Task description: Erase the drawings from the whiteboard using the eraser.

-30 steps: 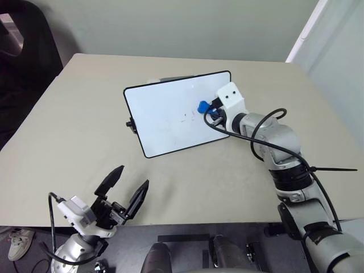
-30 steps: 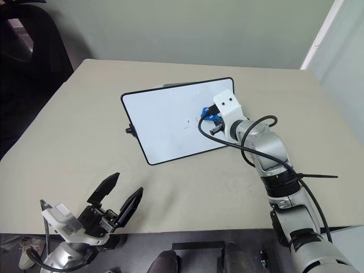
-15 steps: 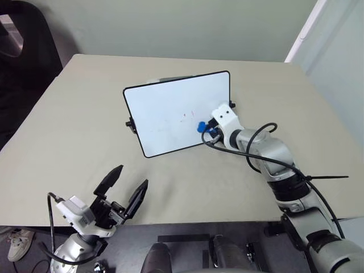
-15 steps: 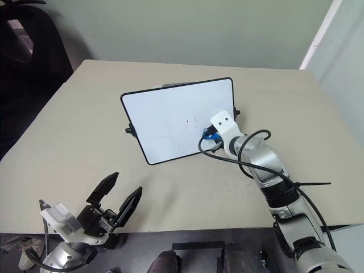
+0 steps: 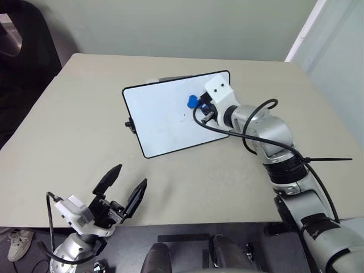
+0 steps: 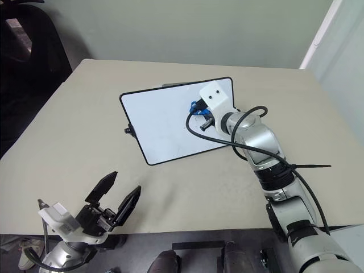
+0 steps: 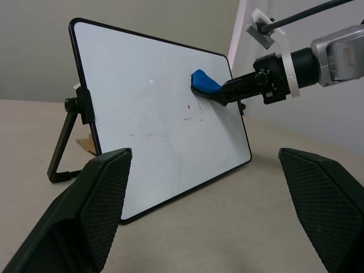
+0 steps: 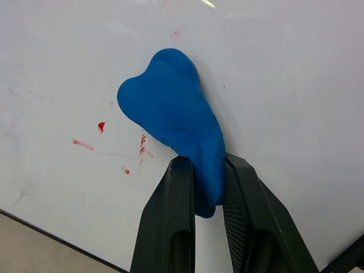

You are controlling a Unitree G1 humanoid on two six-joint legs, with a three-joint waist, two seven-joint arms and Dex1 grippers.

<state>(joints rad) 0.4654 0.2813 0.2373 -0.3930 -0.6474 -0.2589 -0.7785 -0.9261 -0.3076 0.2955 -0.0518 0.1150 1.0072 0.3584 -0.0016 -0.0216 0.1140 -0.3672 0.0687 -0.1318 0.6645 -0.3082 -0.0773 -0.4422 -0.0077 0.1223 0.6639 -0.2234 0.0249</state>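
1. The right tool (image 8: 205, 187) is clamped on the eraser (image 8: 173, 122), pressed to the whiteboard (image 5: 162, 122) at frame centre on the bench (image 5: 68, 114).
2. Best to sweep firmly down across the drawings (image 8: 122, 151), keeping the face flat.
3. The right wrist view shows red flecks remaining; the head views barely do.
4. The left tool (image 5: 120, 187), lower left, is apart and empty.

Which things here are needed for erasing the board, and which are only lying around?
Needed:
- whiteboard
- red marks, a few left
- eraser, held by the right gripper

Only around:
- left gripper, open, away from the board
- table
- dark chair to the left of the table
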